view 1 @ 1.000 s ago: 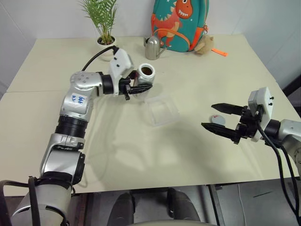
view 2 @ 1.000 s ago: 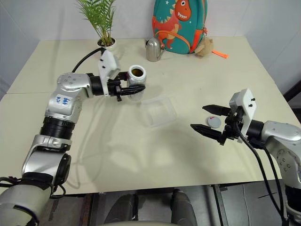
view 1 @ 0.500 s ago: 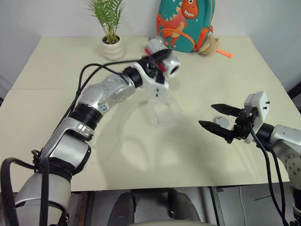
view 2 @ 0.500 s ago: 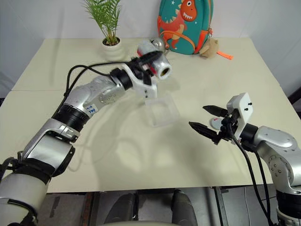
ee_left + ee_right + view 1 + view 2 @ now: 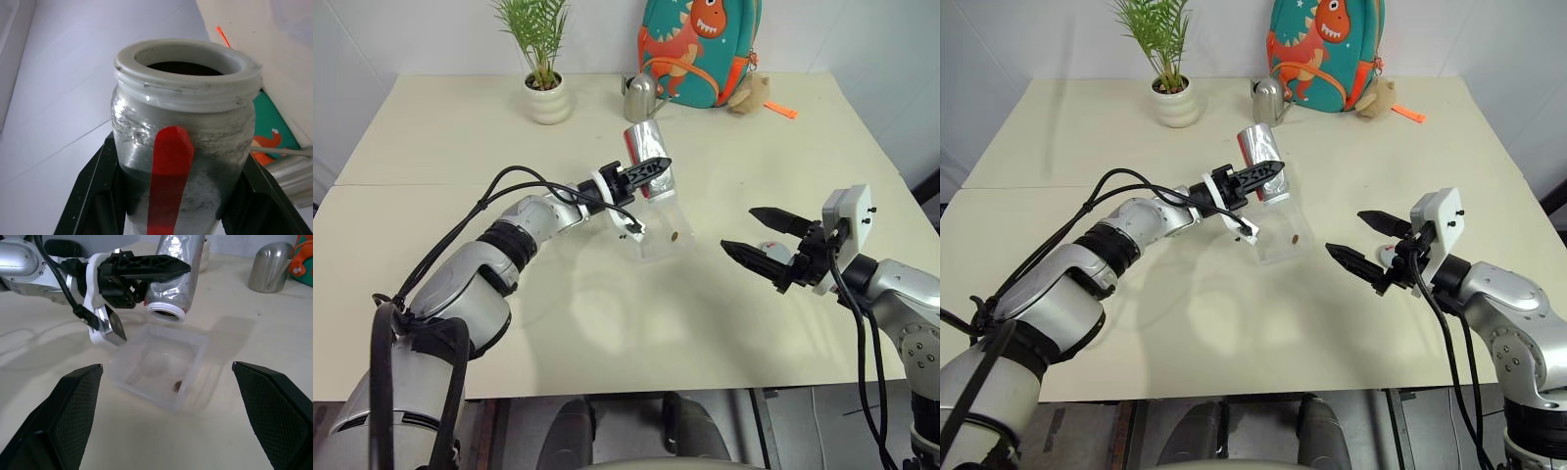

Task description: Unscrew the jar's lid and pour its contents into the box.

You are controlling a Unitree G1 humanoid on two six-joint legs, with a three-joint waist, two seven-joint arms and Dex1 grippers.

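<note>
Right wrist view: upturned jar (image 5: pixel 173 276) over box (image 5: pixel 193 339) holding contents (image 5: pixel 179 385).

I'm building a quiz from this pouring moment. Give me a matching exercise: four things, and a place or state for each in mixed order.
Things:
1. jar
2. box
3. lid
4. right gripper

States:
A. lying flat on the table
B. open, holding nothing
C. tipped mouth-down in the left gripper
D. holding one small brown piece

Pairs: 1-C, 2-D, 3-A, 4-B
</note>
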